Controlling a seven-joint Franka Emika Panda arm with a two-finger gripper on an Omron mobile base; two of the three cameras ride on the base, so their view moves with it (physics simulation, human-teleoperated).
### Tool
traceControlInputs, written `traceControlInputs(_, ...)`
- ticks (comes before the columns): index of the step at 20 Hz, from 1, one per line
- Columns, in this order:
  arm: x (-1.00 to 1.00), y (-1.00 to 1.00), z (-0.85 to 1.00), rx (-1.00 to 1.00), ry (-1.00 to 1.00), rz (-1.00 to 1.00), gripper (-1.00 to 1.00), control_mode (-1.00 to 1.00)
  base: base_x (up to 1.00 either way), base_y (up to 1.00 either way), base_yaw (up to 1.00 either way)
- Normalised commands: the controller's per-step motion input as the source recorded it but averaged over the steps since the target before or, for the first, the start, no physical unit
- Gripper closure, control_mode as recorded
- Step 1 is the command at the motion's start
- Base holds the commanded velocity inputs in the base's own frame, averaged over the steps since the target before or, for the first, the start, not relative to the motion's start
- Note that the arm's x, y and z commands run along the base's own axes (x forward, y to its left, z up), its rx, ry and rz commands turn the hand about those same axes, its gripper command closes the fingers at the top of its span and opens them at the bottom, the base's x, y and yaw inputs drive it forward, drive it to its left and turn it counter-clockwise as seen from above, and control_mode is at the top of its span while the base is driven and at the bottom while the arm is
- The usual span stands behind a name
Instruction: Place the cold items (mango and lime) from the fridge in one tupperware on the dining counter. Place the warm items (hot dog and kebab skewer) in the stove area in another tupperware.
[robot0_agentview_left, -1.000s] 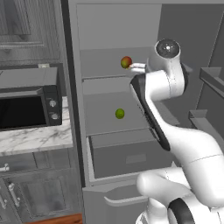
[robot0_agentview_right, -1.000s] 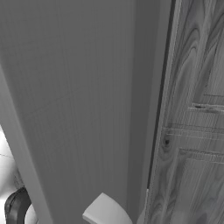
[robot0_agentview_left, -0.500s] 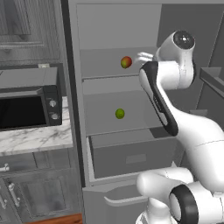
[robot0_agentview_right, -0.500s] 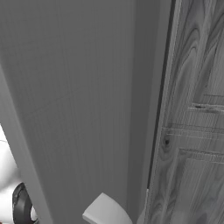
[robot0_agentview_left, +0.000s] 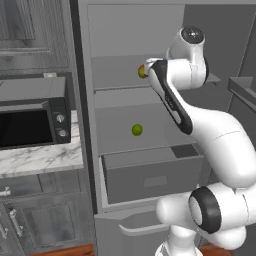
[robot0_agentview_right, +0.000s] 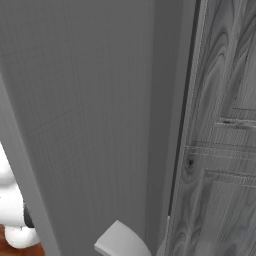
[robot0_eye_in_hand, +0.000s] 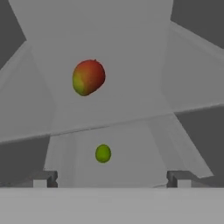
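Glossy white rounded arm (robot0_agentview_left: 215, 135), dark grey joint rings, black strip along one link, grey round cap on top

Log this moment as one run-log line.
phase: reaching into fridge | fingers: open, empty | mango: upper shelf | lime: lower shelf

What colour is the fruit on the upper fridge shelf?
The mango is red with a green-yellow side, clearest in the hand view.

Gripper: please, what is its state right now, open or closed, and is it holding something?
Gripper: open and holding nothing; the mango and the lime lie ahead of it in the fridge.
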Motion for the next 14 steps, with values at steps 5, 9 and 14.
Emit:
traceControlInputs(5,0.62,0.29,0.00,-0.02,0.02,0.00,-1.00,-1.00,0.00,0.00,0.00)
traceControlInputs(9,0.46,-0.01,0.00,0.00,0.01,0.04,-1.00,-1.00,0.00,0.00,0.00)
traceControlInputs(14,0.44,-0.03,-0.06,0.00,0.00,0.00,-1.00,-1.00,0.00,0.00,0.00)
